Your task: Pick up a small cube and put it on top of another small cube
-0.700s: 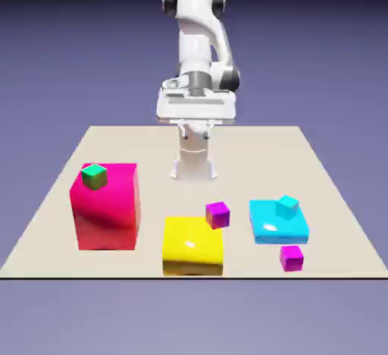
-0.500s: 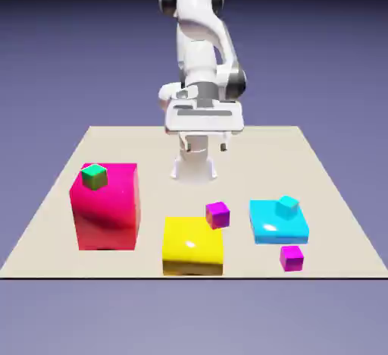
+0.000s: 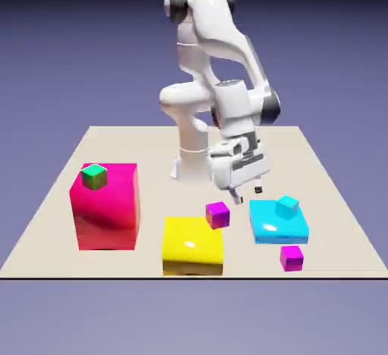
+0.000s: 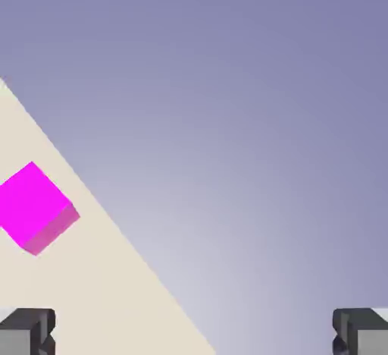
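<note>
Above the table (image 3: 326, 186), my gripper (image 3: 247, 191) hangs with jaws spread wide and empty, heading to straddle a small cube (image 3: 217, 214) sitting at its five o'clock, beyond the cyan block. The other small cube (image 3: 291, 257) waits at seven o'clock.

We see a matt, smooth beige table (image 3: 326, 186), no texture or grain. The arm (image 3: 220, 50) looks like glossy white plastic with dark grey joint caps. Low in the frame, the big magenta block (image 3: 106, 208), the yellow block (image 3: 192, 246) and the flat cyan block (image 3: 277, 224) are all smooth and glossy with soft white highlights. The two tiny purple cubes (image 3: 217, 214) (image 3: 291, 257), the green cube (image 3: 94, 176) and the small cyan cube (image 3: 287, 206) look like smooth shiny plastic. In the hand view we see grey fingertips (image 4: 27, 331) at the bottom corners, matt, metal-like.
</note>
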`<state>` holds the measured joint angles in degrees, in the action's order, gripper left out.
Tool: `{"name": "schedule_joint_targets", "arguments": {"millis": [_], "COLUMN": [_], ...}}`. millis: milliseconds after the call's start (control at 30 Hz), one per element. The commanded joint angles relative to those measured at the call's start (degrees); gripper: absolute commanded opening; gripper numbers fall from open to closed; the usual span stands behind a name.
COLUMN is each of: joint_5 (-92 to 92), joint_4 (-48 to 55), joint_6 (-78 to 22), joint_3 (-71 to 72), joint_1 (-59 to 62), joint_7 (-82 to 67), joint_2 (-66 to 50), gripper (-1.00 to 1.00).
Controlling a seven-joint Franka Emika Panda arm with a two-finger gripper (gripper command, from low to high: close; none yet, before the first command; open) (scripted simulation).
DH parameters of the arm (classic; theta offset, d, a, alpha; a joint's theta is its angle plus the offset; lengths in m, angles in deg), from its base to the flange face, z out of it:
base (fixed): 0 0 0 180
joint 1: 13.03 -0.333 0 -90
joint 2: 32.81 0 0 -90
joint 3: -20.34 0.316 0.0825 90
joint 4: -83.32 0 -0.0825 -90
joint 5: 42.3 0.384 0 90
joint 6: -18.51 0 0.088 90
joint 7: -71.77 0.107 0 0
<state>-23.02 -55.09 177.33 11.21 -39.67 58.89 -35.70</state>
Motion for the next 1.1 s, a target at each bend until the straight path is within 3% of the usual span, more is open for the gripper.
{"name": "schedule_joint_targets", "arguments": {"millis": [0, 467, 767, 800, 1067], "joint_5": [0.87, 12.34, 5.36, 5.36, 11.88], "joint_4": [1.02, 14.47, 16.83, 16.83, 14.62], "joint_6": [-0.68, -9.72, -0.51, -0.51, -9.11], "joint_3": [-0.41, -5.84, 9.7, 9.7, -4.82], "joint_1": [-0.9, -16.19, -1.94, -1.94, -15.26], "joint_7": [-2.5, -35.42, -31.37, -31.37, -35.16], "joint_2": [-1.6, -22.75, -31.62, -31.62, -23.34], "gripper": [0.0, 0.0, 0.0, -1.0, -1.0]}}
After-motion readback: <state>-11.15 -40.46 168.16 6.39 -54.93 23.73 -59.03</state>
